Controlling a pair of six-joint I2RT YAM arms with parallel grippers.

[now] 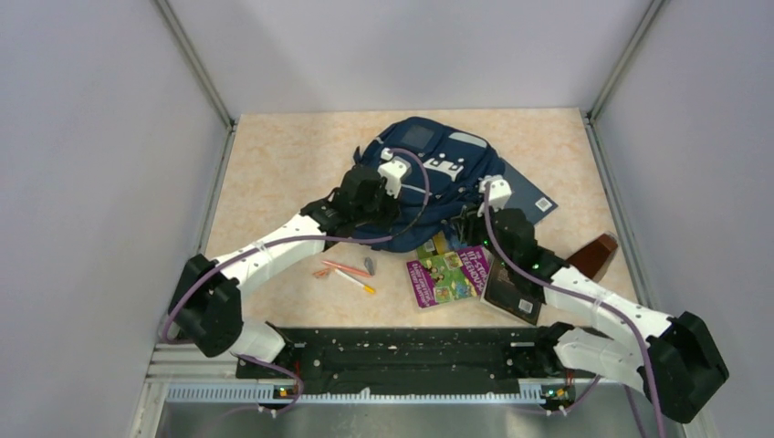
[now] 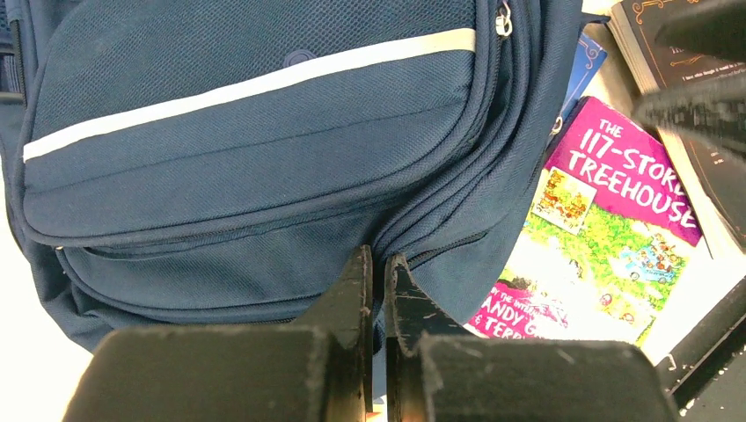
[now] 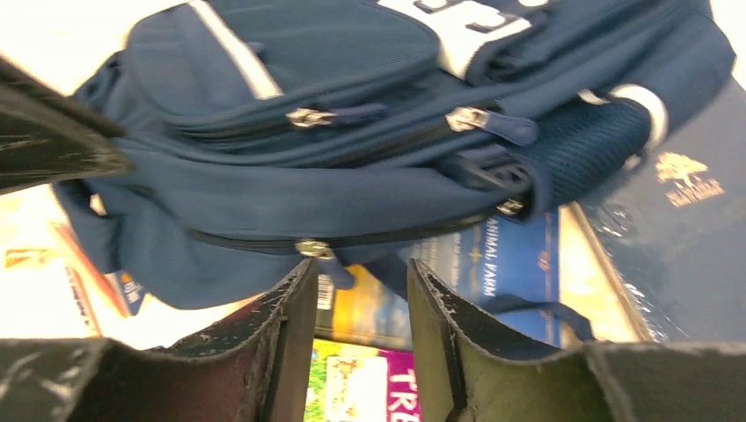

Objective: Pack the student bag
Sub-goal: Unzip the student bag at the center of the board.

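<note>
The navy student bag [image 1: 438, 164] lies flat at the table's middle back, with grey-white stripes and white patches on its front. My left gripper [image 1: 388, 196] sits at the bag's near left edge. In the left wrist view its jaws [image 2: 376, 257] are shut on a fold of the bag's blue fabric [image 2: 246, 149]. My right gripper [image 1: 479, 208] is at the bag's near right edge. In the right wrist view it [image 3: 362, 268] stands open, nothing between its fingers, just below a metal zipper pull [image 3: 314, 249] on the bag [image 3: 352, 185].
A purple Treehouse book [image 1: 447, 274] and a dark book [image 1: 511, 292] lie in front of the bag. A blue book [image 1: 534, 196] pokes out from under its right side. Pens [image 1: 347, 272] lie at the front left, a brown object [image 1: 598, 255] at the right.
</note>
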